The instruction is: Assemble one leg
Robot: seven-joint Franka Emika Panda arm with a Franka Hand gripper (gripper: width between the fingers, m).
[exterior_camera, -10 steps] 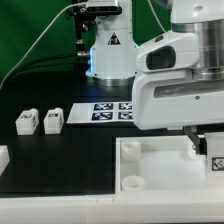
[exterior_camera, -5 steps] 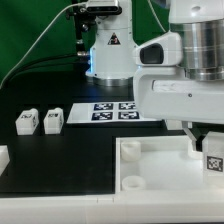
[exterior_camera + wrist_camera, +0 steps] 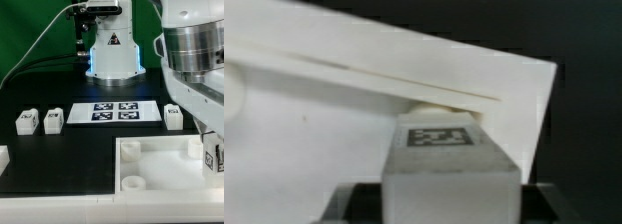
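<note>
My gripper (image 3: 211, 152) is shut on a leg (image 3: 216, 159), a small white block with a black-and-white tag, at the exterior view's right edge. It holds the leg over the near right corner of the large white tray-like part (image 3: 150, 170). In the wrist view the gripper (image 3: 446, 196) holds the leg (image 3: 443, 165) with its tag facing the camera. The leg's far end meets a round socket near the corner of the tray-like part (image 3: 384, 50). Three more legs lie on the black table: two (image 3: 26, 121) (image 3: 52, 119) at the left and one (image 3: 173, 117) at the right.
The marker board (image 3: 113, 111) lies flat behind the tray-like part. The robot base (image 3: 112, 50) stands at the back. Another white part (image 3: 3, 155) shows at the left edge. The arm's bulky wrist (image 3: 195, 60) fills the upper right.
The arm's wrist has turned and shifted toward the exterior view's right, uncovering the leg beside the marker board. The held leg stays at the tray-like part's near right corner.
</note>
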